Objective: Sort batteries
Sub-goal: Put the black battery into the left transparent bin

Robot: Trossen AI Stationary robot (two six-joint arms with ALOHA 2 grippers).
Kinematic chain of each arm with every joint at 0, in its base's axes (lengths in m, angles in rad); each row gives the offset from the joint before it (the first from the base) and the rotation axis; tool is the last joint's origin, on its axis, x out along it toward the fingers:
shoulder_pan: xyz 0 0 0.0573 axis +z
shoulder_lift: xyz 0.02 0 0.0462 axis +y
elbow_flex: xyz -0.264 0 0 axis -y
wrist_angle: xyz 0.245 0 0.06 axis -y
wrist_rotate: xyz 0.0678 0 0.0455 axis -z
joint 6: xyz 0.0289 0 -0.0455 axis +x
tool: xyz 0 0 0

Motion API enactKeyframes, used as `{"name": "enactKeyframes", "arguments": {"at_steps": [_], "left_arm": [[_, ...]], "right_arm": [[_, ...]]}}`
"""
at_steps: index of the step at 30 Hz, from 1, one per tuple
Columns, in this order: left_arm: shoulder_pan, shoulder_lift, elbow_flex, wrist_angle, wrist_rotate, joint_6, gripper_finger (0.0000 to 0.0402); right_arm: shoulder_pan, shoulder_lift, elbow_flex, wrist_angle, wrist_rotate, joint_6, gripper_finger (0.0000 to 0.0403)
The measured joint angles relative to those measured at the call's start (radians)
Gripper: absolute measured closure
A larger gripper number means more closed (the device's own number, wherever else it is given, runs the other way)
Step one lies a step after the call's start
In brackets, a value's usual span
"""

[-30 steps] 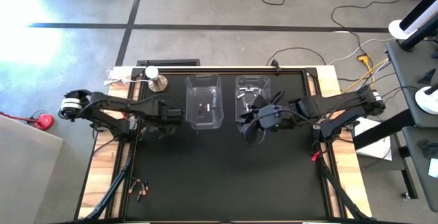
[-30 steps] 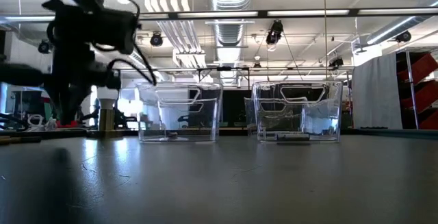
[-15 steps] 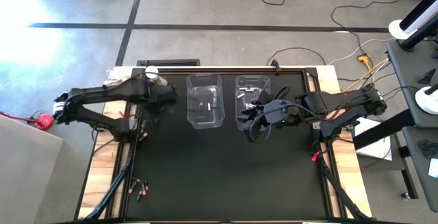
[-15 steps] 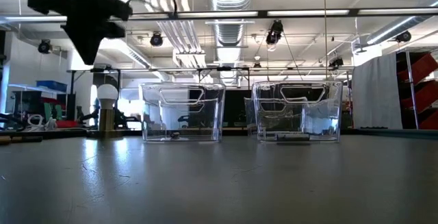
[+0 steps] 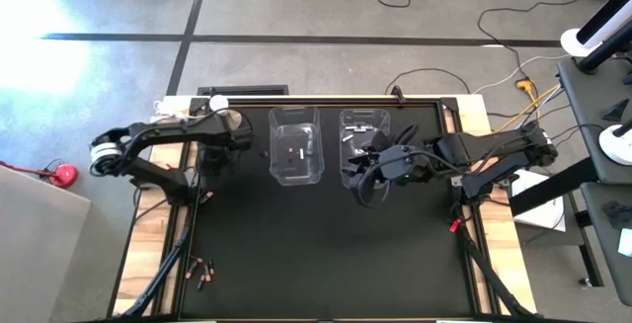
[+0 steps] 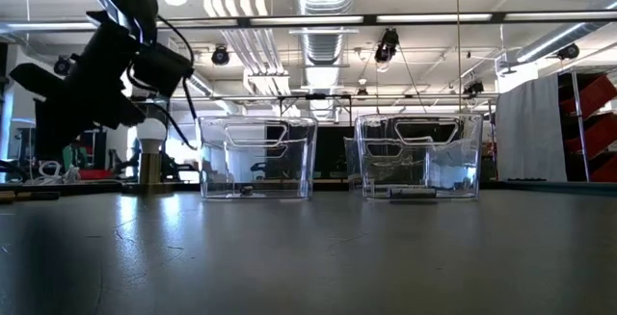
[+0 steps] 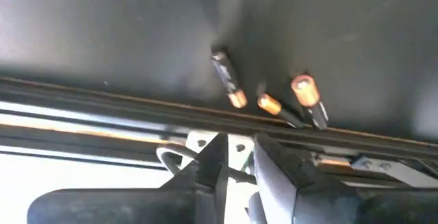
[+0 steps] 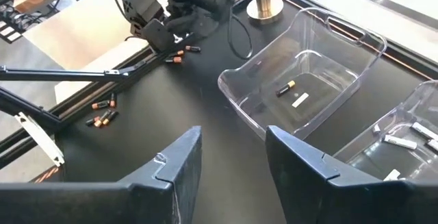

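Three copper-reddish batteries (image 7: 270, 103) lie on the black table against its left edge rail (image 7: 123, 104); the high view shows them too (image 5: 204, 194). My left gripper (image 7: 238, 152) hovers over them, open only narrowly and touching nothing; in the high view it (image 5: 214, 158) is left of the left clear bin (image 5: 294, 145). That bin holds one copper battery (image 8: 286, 87) and a white one. The right clear bin (image 5: 362, 140) holds white batteries (image 8: 400, 142). My right gripper (image 8: 234, 155) hangs open in front of the right bin (image 5: 368, 185).
More copper batteries (image 5: 200, 272) lie near the table's near left corner. A white bulb on a metal stand (image 5: 225, 116) is at the far left, close to my left arm (image 6: 106, 65). Black tabletop (image 5: 326, 254) stretches in front of the bins.
My left gripper has left the left bin's side and moved toward the table's left edge, rising and swinging toward the far edge, then coming down and nearer over the batteries by the rail. My right gripper has shifted slightly to the right.
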Motion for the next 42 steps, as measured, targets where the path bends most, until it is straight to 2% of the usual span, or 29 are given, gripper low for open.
{"name": "enactKeyframes", "arguments": {"at_steps": [5, 13, 23, 33, 36, 42], "left_arm": [[0.0, 0.07, 0.022, 0.033, 0.001, -0.002, 0.0327], [0.0, 0.189, 0.005, 0.062, 0.024, -0.003, 0.0323], [0.012, 0.296, 0.004, 0.144, -0.003, -0.038, 0.0322], [0.02, 0.369, -0.001, 0.172, -0.005, -0.047, 0.0298], [0.02, 0.38, -0.005, 0.189, 0.018, -0.043, 0.0304], [0.022, 0.407, -0.009, 0.195, 0.036, -0.04, 0.0347]], "right_arm": [[0.0, 0.005, 0.0, 0.0, 0.0, 0.003, 0.0256], [0.01, 0.005, -0.001, -0.001, -0.011, 0.05, 0.0265], [0.02, 0.017, -0.002, 0.001, -0.011, 0.068, 0.0256], [0.02, 0.024, -0.002, -0.003, -0.011, 0.079, 0.0259], [0.021, 0.024, -0.002, -0.007, -0.011, 0.079, 0.0265], [0.021, 0.024, -0.002, -0.008, -0.012, 0.078, 0.0271]]}}
